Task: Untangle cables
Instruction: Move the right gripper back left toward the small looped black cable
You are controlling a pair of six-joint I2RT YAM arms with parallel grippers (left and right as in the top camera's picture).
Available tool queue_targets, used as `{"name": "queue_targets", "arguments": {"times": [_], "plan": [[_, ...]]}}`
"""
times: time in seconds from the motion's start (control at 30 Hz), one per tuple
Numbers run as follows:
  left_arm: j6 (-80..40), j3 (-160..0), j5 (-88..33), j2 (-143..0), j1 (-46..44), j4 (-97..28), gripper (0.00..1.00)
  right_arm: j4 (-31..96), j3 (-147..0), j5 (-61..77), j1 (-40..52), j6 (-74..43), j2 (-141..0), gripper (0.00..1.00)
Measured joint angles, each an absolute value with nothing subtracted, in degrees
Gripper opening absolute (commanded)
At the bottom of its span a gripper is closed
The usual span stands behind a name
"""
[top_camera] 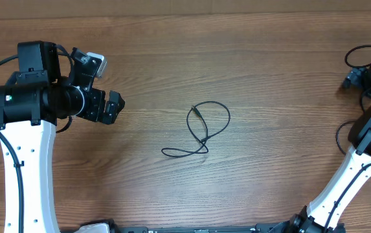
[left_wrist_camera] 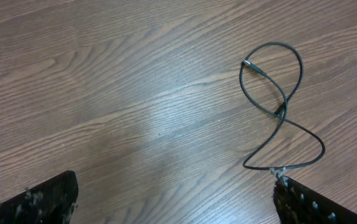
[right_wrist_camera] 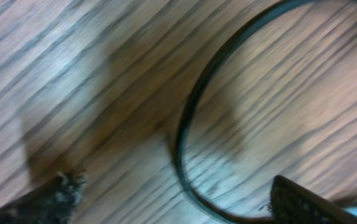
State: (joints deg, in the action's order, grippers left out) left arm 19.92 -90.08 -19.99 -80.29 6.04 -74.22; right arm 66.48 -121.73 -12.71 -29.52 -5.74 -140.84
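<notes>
Release step, seemingly: left tool (left_wrist_camera: 173, 183) released, well apart from the looped cable (left_wrist_camera: 280, 112) mid worktop (top_camera: 172, 65); right tool (right_wrist_camera: 175, 186) released over a blurred black cord (right_wrist_camera: 183, 134), maybe another cable; next likely needs a reach to pull the crossing open.

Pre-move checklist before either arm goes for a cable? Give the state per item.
1. Left gripper open, nothing between its fingers: ok.
2. Right gripper open, fingers wide apart: ok.
3. Centre cable lying free on the table, apart from both arms in the overhead view: ok.
4. Centre cable untangled: not ok, it crosses itself in a loop.
5. Black cord under the right gripper clear of its fingers: cannot tell, the view is blurred.
</notes>
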Motion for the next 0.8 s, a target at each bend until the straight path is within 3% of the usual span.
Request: {"name": "queue_targets", "arguments": {"times": [0.43, 0.8], "plan": [[19.92, -90.08, -19.99, -80.29, 6.04, -74.22, 1.00, 67.66, -121.73, 8.86, -28.64, -5.85, -135.41, 1.00], [19.92, -90.08, -19.99, -80.29, 6.04, -74.22, 1.00, 75.31, -122.34, 27.68, -21.15, -6.00, -121.56, 1.00]]}}
